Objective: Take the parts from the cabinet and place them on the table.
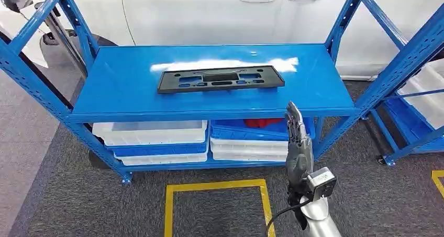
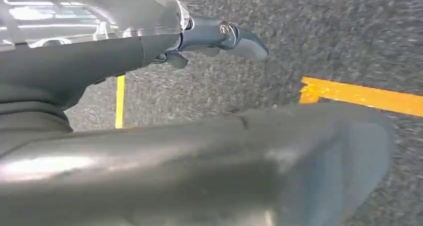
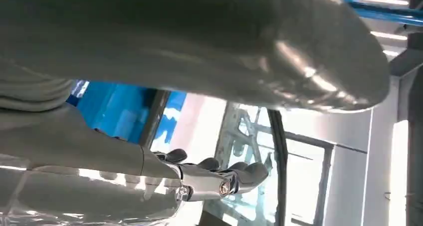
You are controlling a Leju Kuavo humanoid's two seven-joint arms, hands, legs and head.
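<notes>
Black plastic panel (image 1: 220,79) lies flat, lengthwise, mid-way along the blue shelf (image 1: 120,90) of the rack, untouched. Right robot hand (image 1: 297,143) is raised in front of the shelf's front edge, fingers extended and apart, holding nothing; likely poised to reach over for the panel. Left robot hand (image 2: 219,36) hangs over grey carpet (image 2: 349,31) beside a yellow floor line (image 2: 359,96), apparently empty, though the blur leaves its spread uncertain. White and blue bins (image 1: 157,137) sit on the shelf below.
</notes>
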